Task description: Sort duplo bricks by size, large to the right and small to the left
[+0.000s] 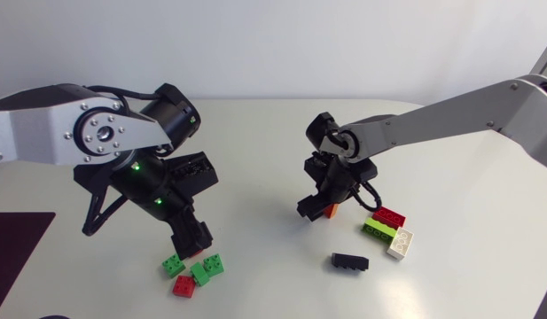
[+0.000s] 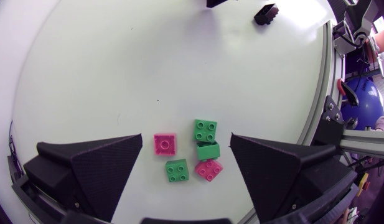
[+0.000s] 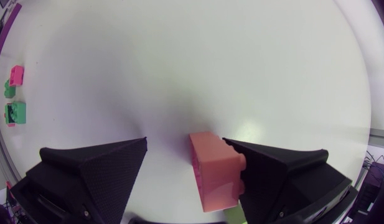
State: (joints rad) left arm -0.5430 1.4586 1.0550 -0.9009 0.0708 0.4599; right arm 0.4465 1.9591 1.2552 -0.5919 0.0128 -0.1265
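Note:
Several small bricks, green [image 1: 173, 264] [image 1: 207, 268] and red [image 1: 183, 285], lie in a cluster at the front left. My left gripper [image 1: 191, 235] hangs just above them, open. In the left wrist view the cluster lies between its fingers [image 2: 98, 168]: green bricks [image 2: 205, 130] and pink-red ones [image 2: 165, 144]. My right gripper [image 1: 319, 208] is low at the table's middle, open. An orange brick [image 3: 215, 171] rests against one finger [image 3: 272, 168]; the other finger [image 3: 98, 168] stands apart from it. The same orange brick [image 1: 332, 211] peeks out beside the gripper in the head view.
Right of the orange brick, red [image 1: 388, 217], lime [image 1: 378, 230] and white [image 1: 400, 242] large bricks lie side by side. A black large brick [image 1: 350, 261] lies nearer the front and shows ahead of the left gripper too [image 2: 265, 14]. A dark mat [image 1: 16, 239] covers the left edge.

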